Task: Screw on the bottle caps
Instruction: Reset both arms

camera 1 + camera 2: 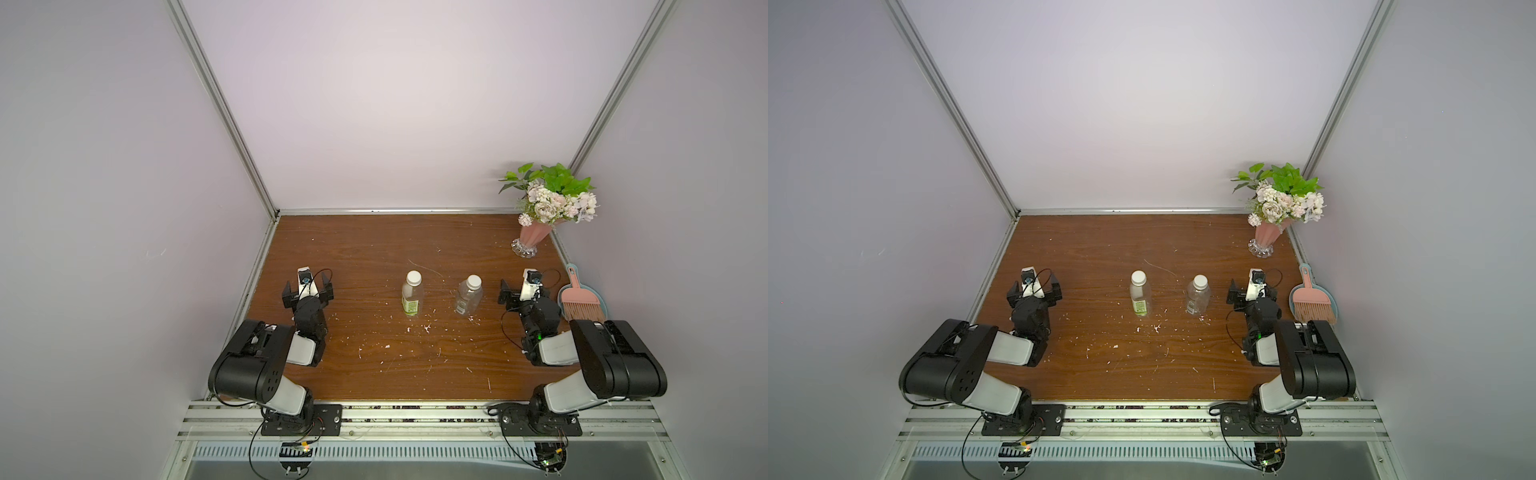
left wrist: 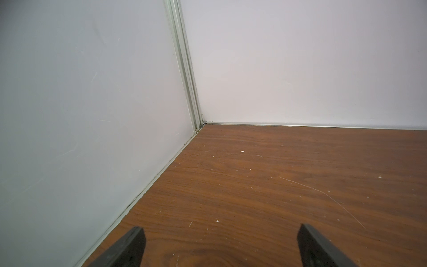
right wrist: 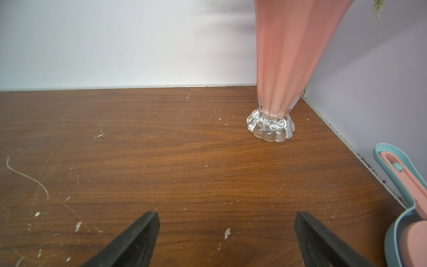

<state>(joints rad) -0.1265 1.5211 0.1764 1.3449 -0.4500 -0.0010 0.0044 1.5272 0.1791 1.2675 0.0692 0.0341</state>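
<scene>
Although the task is to screw caps on, both bottles already wear theirs in both top views. The yellow-green-labelled bottle (image 1: 412, 301) stands upright on the wooden tabletop (image 1: 374, 245) with a white screw cap (image 1: 414, 277) seated squarely on its neck. The near-bare bottle (image 1: 469, 300) stands to its right with a clear gap between, carrying a matching cap (image 1: 473, 281). Whether either cap is threaded tight or only resting there is too small to tell; neither looks tilted.

The left gripper (image 1: 307, 291) sits well to the left of the labelled bottle, its jaws spread wide and empty. Its wrist view shows only bare wood between the black fingers (image 2: 129, 245). The right gripper (image 1: 524, 293) is beyond the bare bottle from the labelled one, equally wide and holding nothing. It faces the pink flower vase (image 3: 293, 57), with the dustpan and brush (image 3: 406, 219) beside it.

Both arms are folded symmetrically either side of the bottles. This reads as a rest pose that keeps the claws clear, so nothing light gets knocked over. My judgement is that the work is either finished or the caps await tightening. If tightening is due, one claw would need to steady a bottle's body while the other turns the cap, since thin clear plastic would likely spin or tip. White crumbs (image 1: 426, 328), nearer the robot than the labelled bottle, are only litter.
</scene>
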